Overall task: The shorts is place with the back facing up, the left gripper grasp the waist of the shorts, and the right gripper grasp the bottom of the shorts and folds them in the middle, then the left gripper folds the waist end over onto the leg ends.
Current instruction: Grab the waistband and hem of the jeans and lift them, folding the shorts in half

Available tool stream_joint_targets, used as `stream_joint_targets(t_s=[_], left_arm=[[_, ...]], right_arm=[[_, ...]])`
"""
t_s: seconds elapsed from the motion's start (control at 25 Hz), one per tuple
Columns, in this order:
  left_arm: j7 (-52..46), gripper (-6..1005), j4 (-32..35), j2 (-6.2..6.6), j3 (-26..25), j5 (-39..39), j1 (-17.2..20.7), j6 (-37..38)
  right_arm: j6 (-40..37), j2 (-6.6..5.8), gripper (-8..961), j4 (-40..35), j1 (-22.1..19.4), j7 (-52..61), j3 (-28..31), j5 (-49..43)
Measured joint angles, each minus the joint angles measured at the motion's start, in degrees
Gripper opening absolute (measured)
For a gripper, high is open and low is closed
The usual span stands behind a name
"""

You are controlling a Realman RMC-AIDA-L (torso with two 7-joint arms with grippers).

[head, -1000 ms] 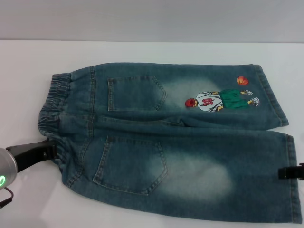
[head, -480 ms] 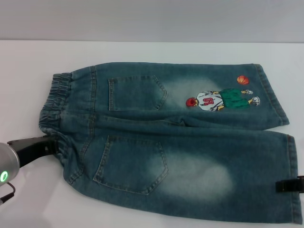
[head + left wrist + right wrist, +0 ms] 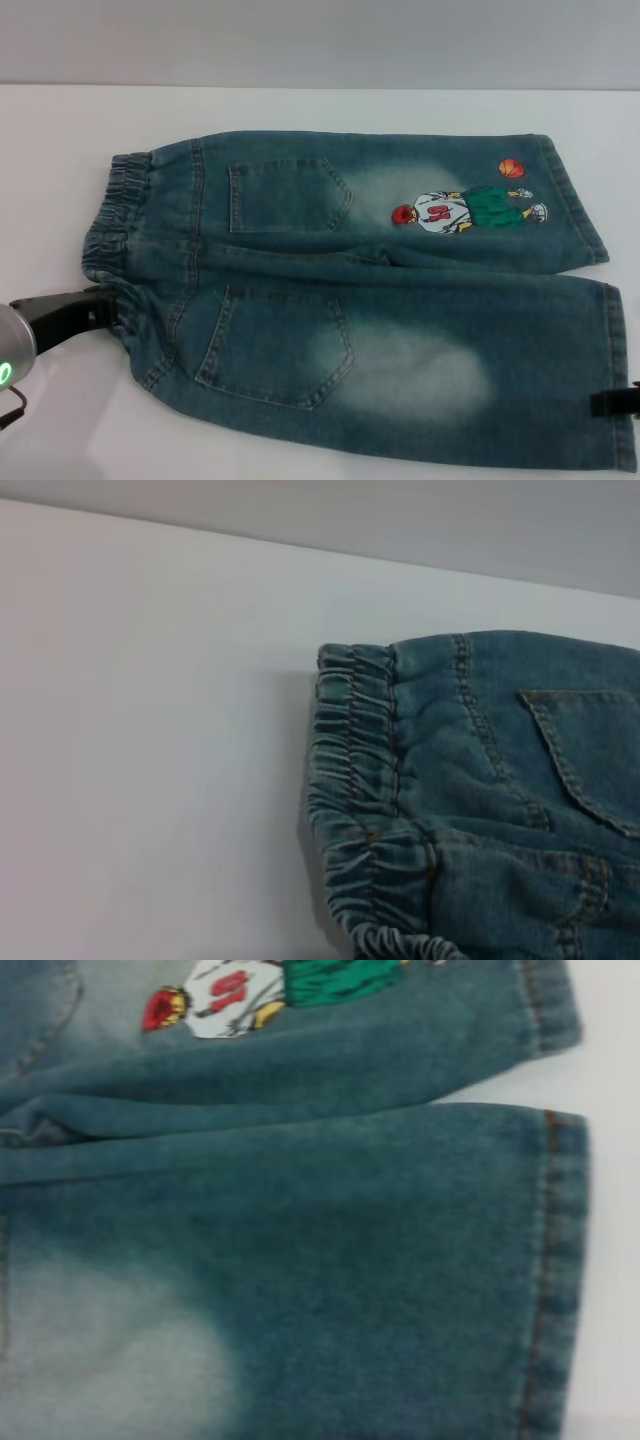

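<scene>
Well, the shorts (image 3: pixel 360 300) lie spread flat on the smooth white tabletop (image 3: pixel 300 110), back side up, waist to the left and leg ends to the right. They are faded blue denim, pale and brushed-looking on the legs beyond the pockets, with two stitched patch pockets and a gathered, ribbed elastic waistband (image 3: pixel 350 770). A printed cartoon basketball player (image 3: pixel 465 210) with an orange ball sits on the far leg. The left tool (image 3: pixel 95 310), black and wedge-shaped, is at the near corner of the waistband, touching the bunched cloth; I cannot tell how wide it stands or whether it grips. The right tool (image 3: pixel 612 402) shows only as a dark tip at the near leg's stitched hem, how far it is open equally unclear.
</scene>
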Motion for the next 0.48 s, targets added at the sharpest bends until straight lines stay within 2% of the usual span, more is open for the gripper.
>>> stream_joint_targets(t_s=[0.48], left_arm=[[0.00,54,0.25,0.04,-0.07,-0.02,-0.41,-0.01]], right_arm=[[0.06,0.00,510,0.67,-0.78,0.00,-0.42,0.06]])
